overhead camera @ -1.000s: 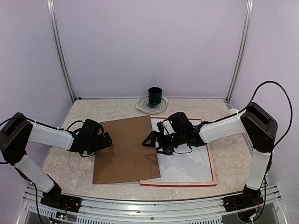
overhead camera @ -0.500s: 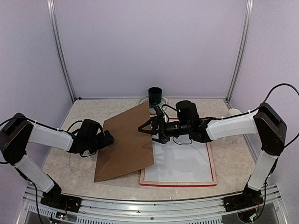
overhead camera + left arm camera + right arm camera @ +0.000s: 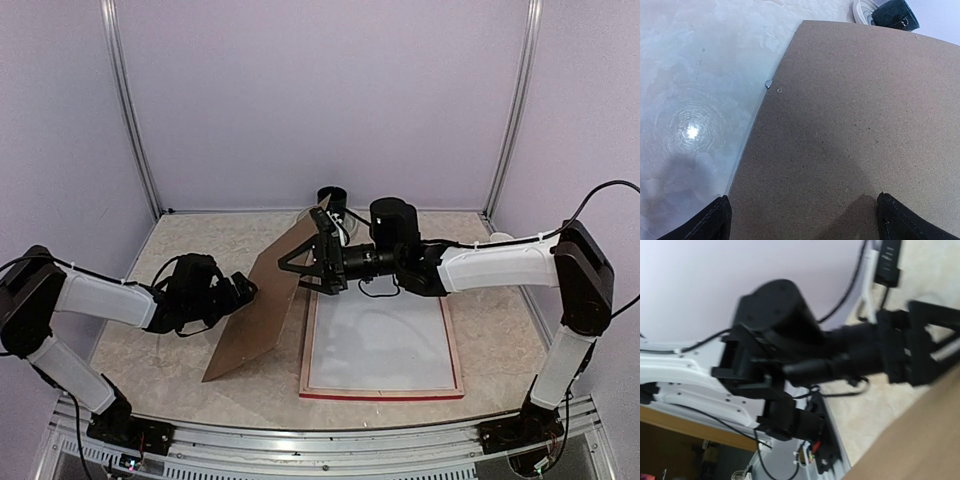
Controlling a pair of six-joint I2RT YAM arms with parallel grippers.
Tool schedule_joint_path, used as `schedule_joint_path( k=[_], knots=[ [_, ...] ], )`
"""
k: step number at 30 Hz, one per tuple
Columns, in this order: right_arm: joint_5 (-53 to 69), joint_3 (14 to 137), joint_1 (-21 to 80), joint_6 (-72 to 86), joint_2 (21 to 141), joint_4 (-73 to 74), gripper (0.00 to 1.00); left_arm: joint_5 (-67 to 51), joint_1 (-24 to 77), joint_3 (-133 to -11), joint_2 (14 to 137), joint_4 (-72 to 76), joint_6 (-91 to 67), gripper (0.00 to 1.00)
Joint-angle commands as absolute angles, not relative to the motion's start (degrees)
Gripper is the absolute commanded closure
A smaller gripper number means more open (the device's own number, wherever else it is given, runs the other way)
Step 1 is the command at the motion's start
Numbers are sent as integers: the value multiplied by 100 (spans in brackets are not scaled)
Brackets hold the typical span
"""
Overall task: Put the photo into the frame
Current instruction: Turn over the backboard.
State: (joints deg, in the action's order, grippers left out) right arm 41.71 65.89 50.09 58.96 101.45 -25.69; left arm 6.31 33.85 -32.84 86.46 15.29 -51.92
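Frame lies flat on the table, at 4 o'clock from table centre, red edge showing. A white sheet fills it; cannot tell if this is the photo. Board just beside the frame at its 9 o'clock, tilted: left edge on the table, right edge high. Right gripper at that high edge, jaws spread wide; contact unclear. Left gripper at the board's 9 o'clock, jaws wide apart, facing the board, no grip on it. Cup on saucer at 12 o'clock, at the back of the table.
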Motion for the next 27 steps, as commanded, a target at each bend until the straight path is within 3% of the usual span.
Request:
schedule_joint_path(
  k=[1, 18, 27],
  knots=[
    [4201, 7022, 5081, 5698, 9910, -2795, 1, 91, 3732, -3287, 8817, 1433, -5256, 1],
    [4173, 8090, 5080, 5463, 10370, -2174, 1, 105, 4338, -3608, 9014, 1494, -5610, 1],
    [4131, 7930, 5088, 5473, 10454, -2146, 1, 280, 4329, -3685, 8846, 1258, -5461, 1]
  ],
)
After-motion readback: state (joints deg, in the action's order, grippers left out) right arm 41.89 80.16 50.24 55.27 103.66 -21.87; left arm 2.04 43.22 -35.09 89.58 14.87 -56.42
